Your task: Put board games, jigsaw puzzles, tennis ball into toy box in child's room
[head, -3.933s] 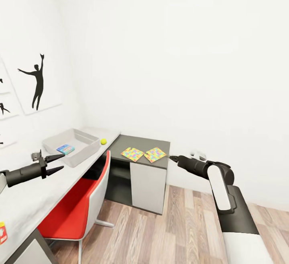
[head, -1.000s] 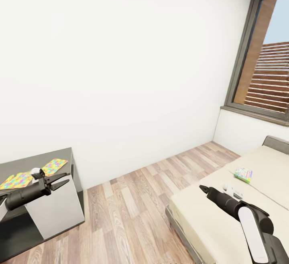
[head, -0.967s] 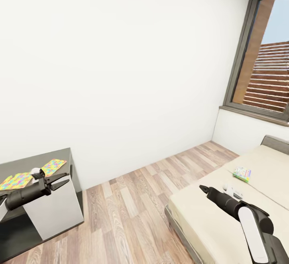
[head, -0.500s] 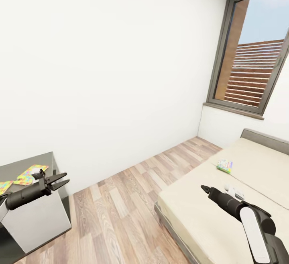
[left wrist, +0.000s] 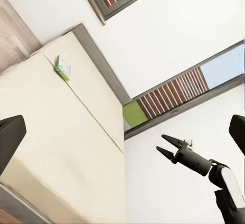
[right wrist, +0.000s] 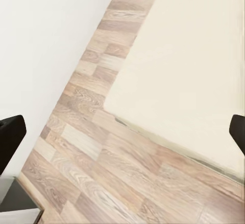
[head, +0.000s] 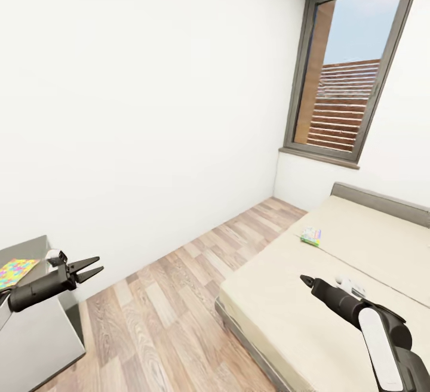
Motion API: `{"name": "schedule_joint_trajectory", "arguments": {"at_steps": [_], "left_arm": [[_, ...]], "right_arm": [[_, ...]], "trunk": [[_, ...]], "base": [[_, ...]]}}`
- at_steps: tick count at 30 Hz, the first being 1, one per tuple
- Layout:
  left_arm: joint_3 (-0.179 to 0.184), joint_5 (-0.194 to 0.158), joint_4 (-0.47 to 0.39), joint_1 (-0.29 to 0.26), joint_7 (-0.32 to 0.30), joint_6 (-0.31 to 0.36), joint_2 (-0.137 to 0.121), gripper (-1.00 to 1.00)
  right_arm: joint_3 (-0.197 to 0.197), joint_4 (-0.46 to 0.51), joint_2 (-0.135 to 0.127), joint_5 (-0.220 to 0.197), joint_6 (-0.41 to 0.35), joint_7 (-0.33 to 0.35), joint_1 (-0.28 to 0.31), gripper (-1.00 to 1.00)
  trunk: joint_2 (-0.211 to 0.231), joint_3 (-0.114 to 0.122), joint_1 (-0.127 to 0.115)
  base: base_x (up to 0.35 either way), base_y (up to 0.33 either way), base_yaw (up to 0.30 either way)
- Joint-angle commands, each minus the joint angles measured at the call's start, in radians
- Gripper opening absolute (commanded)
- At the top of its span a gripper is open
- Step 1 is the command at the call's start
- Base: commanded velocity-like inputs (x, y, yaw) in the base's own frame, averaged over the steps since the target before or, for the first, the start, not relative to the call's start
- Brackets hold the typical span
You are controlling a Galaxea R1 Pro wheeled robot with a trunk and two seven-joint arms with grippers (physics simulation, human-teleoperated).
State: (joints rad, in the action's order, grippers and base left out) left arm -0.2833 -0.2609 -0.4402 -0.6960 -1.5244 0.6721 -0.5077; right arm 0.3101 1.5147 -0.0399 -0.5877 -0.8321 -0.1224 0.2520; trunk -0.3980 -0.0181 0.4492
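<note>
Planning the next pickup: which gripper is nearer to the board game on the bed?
Right. The right gripper hangs over the bed's near part, short of the board game; the left gripper is across the floor, by the table.

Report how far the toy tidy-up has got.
Done: one board game, the blue one, is in the toy box. In hand: nothing. The left gripper and the right gripper are both open and empty, with the robot facing the bed. Left: a white-green board game lies on the mattress and a jigsaw puzzle lies on the side unit. Both need fetching.
</note>
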Motion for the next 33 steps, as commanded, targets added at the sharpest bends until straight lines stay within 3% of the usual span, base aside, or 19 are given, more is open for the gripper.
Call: {"name": "schedule_joint_trajectory", "arguments": {"at_steps": [1,17,26,33], "left_arm": [[-0.001,0.000,0.000,0.000,-0.004,0.011,0.000,1.00],[-0.001,0.001,0.000,0.000,-0.002,0.011,0.000,1.00],[-0.001,0.000,0.000,-0.001,-0.002,0.011,0.000,1.00],[-0.001,0.000,0.000,0.000,-0.002,0.011,0.000,1.00]], "right_arm": [[0.000,0.001,0.000,-0.011,-0.004,-0.010,0.001,1.00],[0.001,0.001,0.000,-0.011,-0.003,-0.011,0.001,1.00],[0.001,0.001,0.000,-0.011,0.000,-0.010,0.001,1.00],[0.001,0.001,0.001,-0.011,0.001,-0.010,0.001,1.00]], "trunk": [[-0.002,-0.003,0.001],[-0.002,-0.018,0.001],[-0.002,-0.020,0.001],[-0.002,-0.021,0.001]], "base": [[0.086,0.080,-0.247],[0.012,0.010,-0.236],[0.000,0.000,-0.060],[0.000,0.033,-0.213]]}}
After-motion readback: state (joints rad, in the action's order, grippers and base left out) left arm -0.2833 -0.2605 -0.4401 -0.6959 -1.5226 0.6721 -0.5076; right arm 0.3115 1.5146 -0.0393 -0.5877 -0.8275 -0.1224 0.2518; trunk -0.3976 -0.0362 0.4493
